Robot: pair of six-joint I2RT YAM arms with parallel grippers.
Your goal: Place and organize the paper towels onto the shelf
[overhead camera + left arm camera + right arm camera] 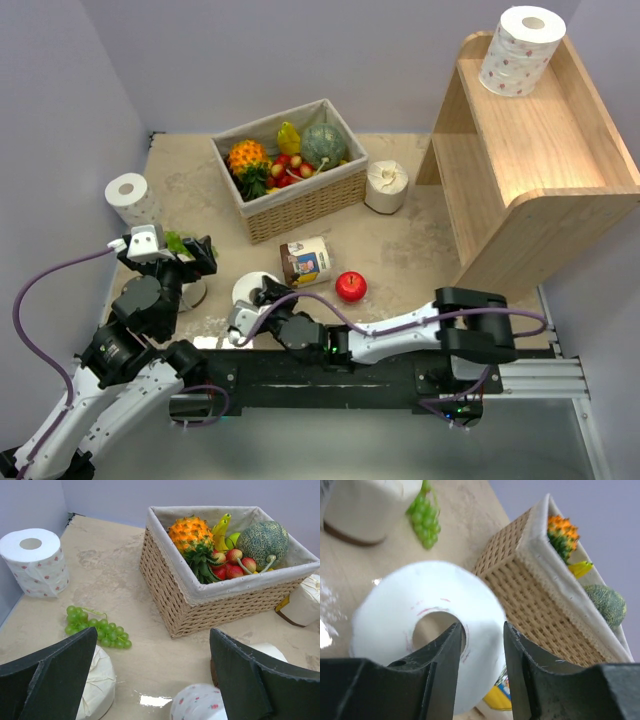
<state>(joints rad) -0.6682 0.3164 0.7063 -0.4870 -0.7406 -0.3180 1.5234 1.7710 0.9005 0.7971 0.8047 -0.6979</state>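
Right wrist view pretty much tells the whole story: the right end effector (pixel 482 627) sits straight over a white pink-dotted paper towel roll (pixel 420 600) that stands on end on the beige tabletop (pixel 430 260). Its hollow core points up at the camera, so its long axis runs vertical. One finger dips in at the edge of the core and the other comes down outside, with the roll's wall in the narrow gap between them. Whether they actually pinch the paper yet, I honestly can't tell, though it looks close. In the top external view that roll is near the front edge, left of centre, and the right arm is stretched out toward 9 o'clock from its base to get there. The left end effector (pixel 190 255) hangs near the roll at about 10 o'clock from it, jaws spread wide and holding nothing, so imo the right one owns this pick. What matters next: the large light-wood two-tier shelf (pixel 540 150) lies well apart, at roughly 2 o'clock from the roll. A printed-label paper roll and a red apple (pixel 350 287) sit low along that line. I'd guess a lift first, then a swing toward 2 o'clock. One dotted roll on the top tier (pixel 520 50) already stands at the shelf's far corner.
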